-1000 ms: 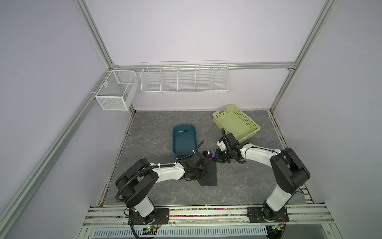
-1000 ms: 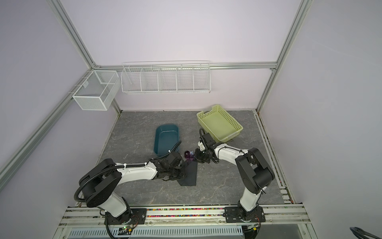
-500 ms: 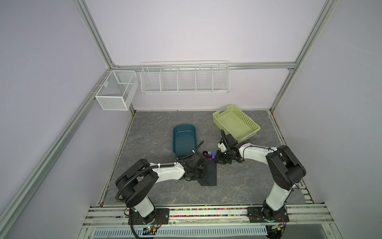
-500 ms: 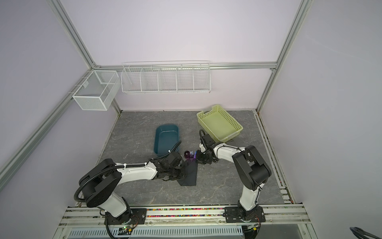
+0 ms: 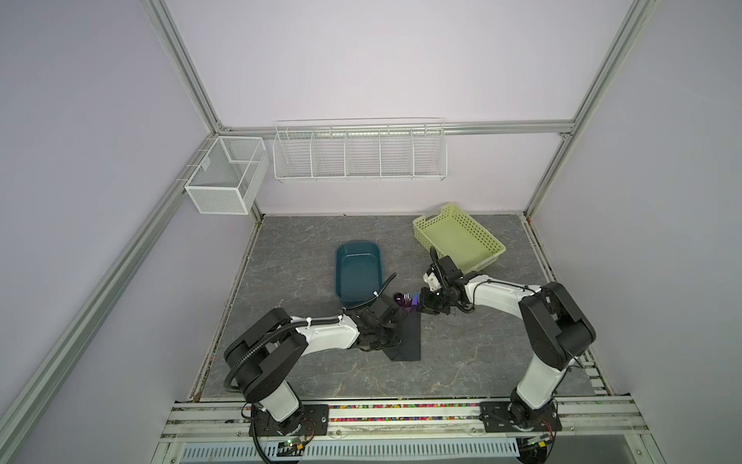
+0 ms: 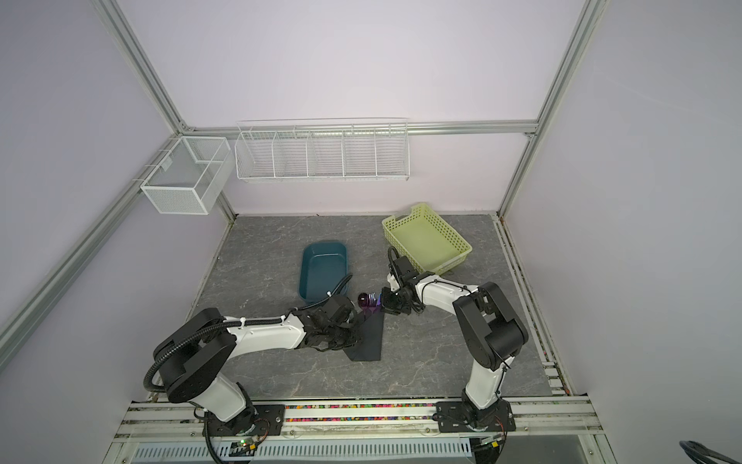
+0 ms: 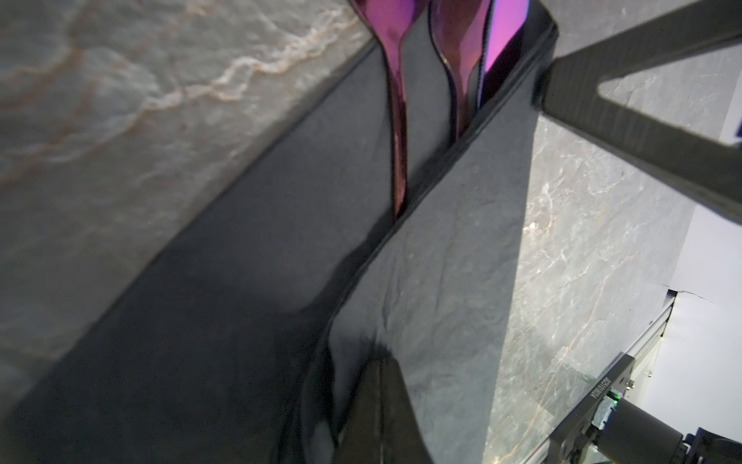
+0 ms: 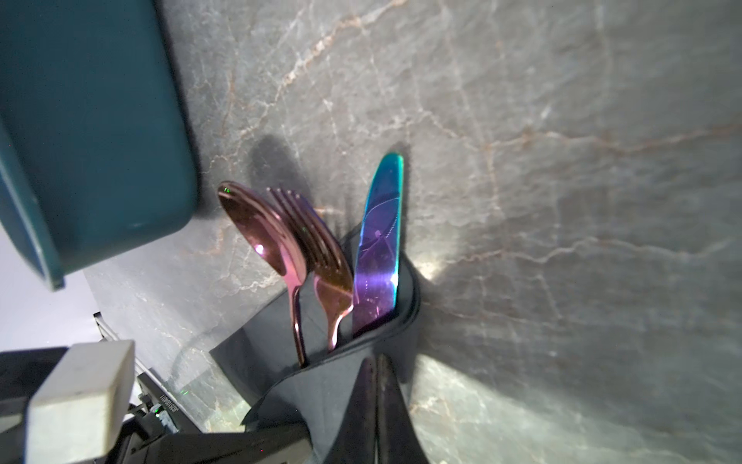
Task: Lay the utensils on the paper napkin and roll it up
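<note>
The left gripper (image 7: 377, 373) has its jaws pressed together, pinching the puckered, folded-over flap of the paper napkin (image 7: 441, 281). The right gripper (image 8: 377, 363) is likewise clamped on the flap's raised edge. The utensils (image 8: 321, 261) lie inside the fold. Their iridescent heads protrude just ahead of the right gripper's tips, near the teal tub (image 8: 80, 120).

Your top views are evenly bright, shadows soft; wrist views are dimmer, blurred up close, with glare on the utensils (image 8: 321, 257).
</note>
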### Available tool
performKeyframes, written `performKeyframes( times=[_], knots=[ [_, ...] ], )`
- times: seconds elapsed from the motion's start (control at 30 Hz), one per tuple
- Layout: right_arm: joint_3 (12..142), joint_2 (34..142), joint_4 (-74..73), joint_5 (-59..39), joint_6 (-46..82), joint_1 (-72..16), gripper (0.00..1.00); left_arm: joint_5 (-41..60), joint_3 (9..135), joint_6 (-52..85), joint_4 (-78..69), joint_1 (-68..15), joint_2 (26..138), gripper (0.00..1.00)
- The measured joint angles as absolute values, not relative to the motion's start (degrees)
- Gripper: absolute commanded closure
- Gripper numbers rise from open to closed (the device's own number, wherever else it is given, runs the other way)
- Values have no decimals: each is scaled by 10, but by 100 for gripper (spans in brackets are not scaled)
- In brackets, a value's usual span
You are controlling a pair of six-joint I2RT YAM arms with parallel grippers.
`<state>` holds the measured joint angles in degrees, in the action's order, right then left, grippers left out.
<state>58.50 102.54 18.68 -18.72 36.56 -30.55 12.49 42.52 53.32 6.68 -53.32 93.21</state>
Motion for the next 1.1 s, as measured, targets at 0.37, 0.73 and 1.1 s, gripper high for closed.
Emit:
performKeyframes(
  times=[0.37, 0.73, 1.1],
  knots=[
    [593, 1041, 191, -185, 357, -305, 93, 125, 425, 533, 67, -533, 932, 100],
    [539, 903, 223, -206, 364, -361, 93, 124, 425, 533, 67, -533, 932, 100],
    [423, 849, 220, -227, 411, -427, 93, 122, 425, 533, 68, -534, 931, 100]
  ],
)
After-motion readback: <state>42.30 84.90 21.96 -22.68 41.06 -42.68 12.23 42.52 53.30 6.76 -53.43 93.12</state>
